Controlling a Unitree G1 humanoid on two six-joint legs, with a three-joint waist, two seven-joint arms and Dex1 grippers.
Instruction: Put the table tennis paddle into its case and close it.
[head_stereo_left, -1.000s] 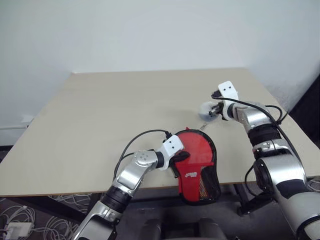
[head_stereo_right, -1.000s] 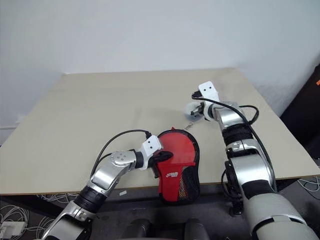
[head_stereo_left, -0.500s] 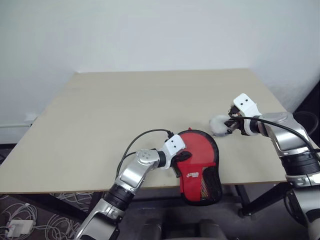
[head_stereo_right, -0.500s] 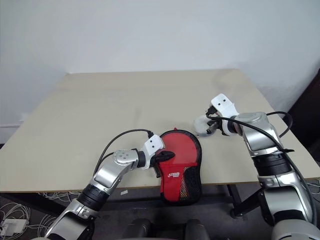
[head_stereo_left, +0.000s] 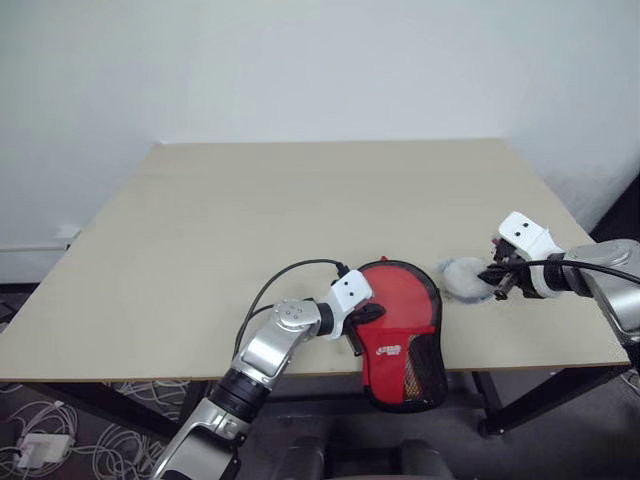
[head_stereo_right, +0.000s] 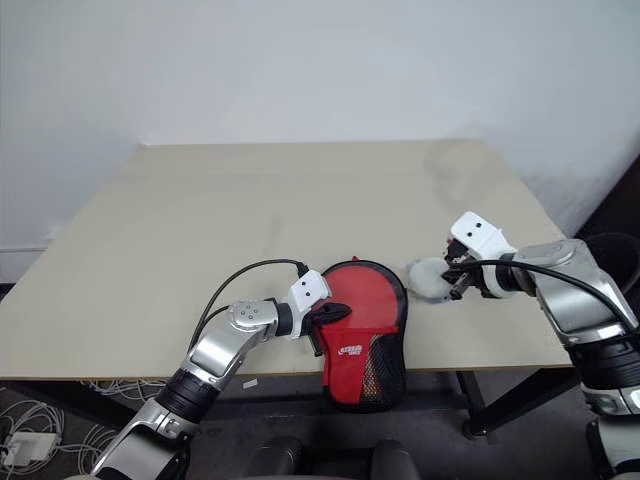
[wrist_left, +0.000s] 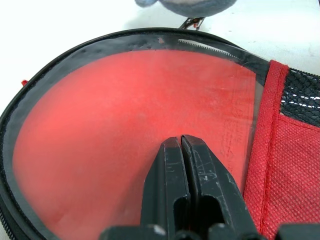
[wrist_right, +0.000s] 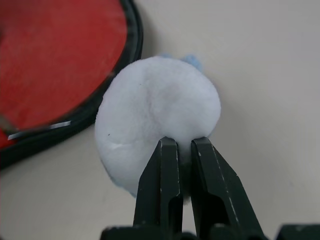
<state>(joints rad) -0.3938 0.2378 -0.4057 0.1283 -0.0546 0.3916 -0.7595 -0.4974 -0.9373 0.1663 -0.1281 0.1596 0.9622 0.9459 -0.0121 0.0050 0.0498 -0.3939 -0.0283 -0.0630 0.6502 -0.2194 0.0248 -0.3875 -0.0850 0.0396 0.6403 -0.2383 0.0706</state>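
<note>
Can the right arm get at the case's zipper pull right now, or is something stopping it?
Probably not yet. The right gripper is shut on the white fluffy pom-pom beside the case, so its fingers are occupied. The table around it is otherwise bare.

Silver arms, black joint bands, white wrist plates, black cables, black claws (wrist_left: 181, 145).

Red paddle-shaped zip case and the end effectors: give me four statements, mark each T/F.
1. The red paddle-shaped zip case overhangs the near edge of the beige table. True.
2. The left end effector is wide open. False: its fingers are shut, resting on the case's red face.
3. The right end effector pinches a soft white round wad. True.
4. The wad lies on top of the case. False: it sits beside the case's rim.
</note>
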